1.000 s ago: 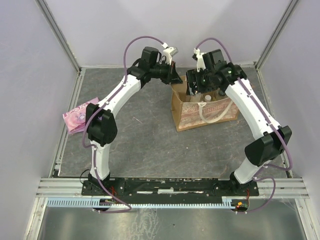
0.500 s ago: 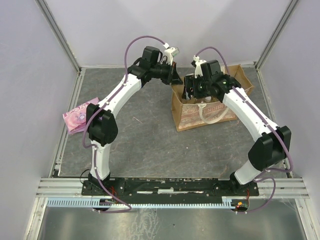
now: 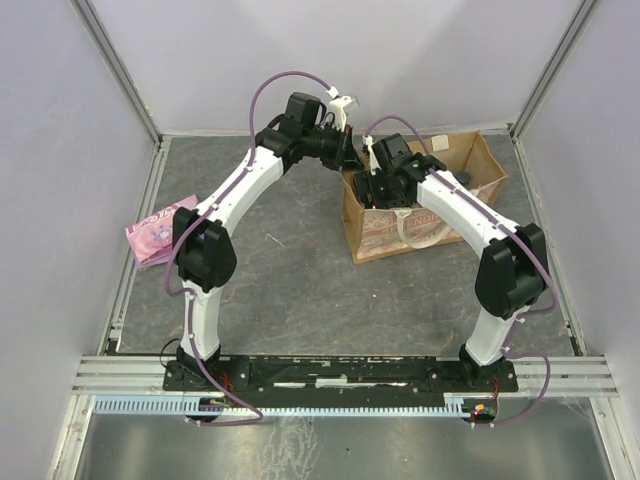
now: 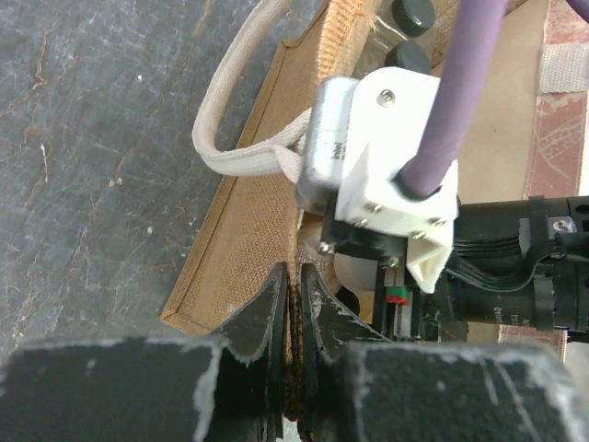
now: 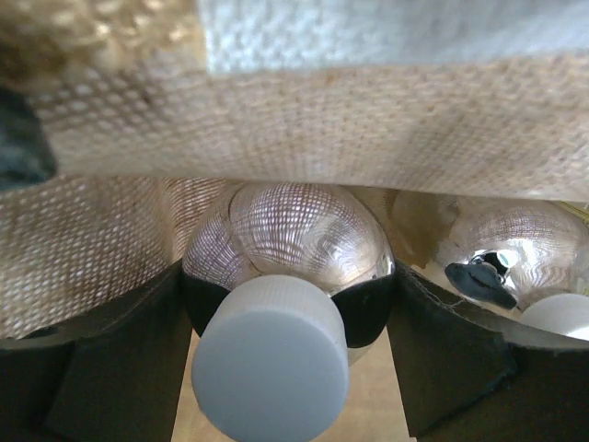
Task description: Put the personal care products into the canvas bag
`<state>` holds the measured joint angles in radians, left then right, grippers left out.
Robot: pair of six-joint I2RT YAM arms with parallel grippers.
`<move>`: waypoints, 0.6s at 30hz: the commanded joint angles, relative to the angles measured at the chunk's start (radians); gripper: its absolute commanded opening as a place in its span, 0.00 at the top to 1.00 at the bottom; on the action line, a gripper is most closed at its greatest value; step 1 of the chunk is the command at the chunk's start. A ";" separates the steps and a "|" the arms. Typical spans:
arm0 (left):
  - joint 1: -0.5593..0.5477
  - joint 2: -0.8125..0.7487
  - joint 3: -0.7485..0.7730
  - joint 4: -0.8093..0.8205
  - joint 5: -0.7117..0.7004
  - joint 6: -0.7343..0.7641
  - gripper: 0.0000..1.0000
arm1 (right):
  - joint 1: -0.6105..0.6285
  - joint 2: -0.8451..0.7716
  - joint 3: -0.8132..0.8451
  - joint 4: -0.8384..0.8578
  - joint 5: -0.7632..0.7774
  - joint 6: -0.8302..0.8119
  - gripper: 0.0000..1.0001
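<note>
The canvas bag (image 3: 418,226) stands upright at the back right. My left gripper (image 3: 347,160) is shut on its far-left rim, pinching the tan weave (image 4: 239,230) between the fingers (image 4: 269,308). My right gripper (image 3: 383,188) is down inside the bag and shut on a short round silvery bottle (image 5: 294,230) with a white cap (image 5: 271,364). A second silvery bottle (image 5: 515,244) lies just to its right against the bag wall (image 5: 322,129). Two dark caps (image 4: 412,13) of the tall bottles show inside the bag in the left wrist view.
A flat pink packet (image 3: 160,232) lies at the table's left edge. The bag's white loop handles hang outside it (image 4: 230,120). The right arm's wrist camera housing (image 4: 382,147) sits close above my left fingers. Frame rails border the table.
My right arm has swung left and lowered its gripper with the silvery bottle into the bag's left part. My left gripper has kept its hold on the rim.
</note>
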<state>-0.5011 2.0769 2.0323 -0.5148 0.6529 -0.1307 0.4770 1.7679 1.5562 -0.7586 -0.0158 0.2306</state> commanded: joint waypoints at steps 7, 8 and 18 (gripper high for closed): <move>0.004 -0.011 0.080 -0.031 -0.035 0.074 0.97 | 0.032 0.019 0.061 -0.008 0.094 -0.017 1.00; 0.003 -0.010 0.079 -0.033 -0.035 0.074 0.97 | 0.033 0.033 0.065 -0.018 0.102 -0.018 1.00; 0.003 -0.004 0.076 -0.036 -0.037 0.079 0.97 | 0.041 0.059 0.090 -0.039 0.105 -0.024 0.60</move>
<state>-0.5064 2.0861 2.0506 -0.5865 0.6067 -0.1062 0.5087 1.8492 1.5826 -0.7799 0.0875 0.2070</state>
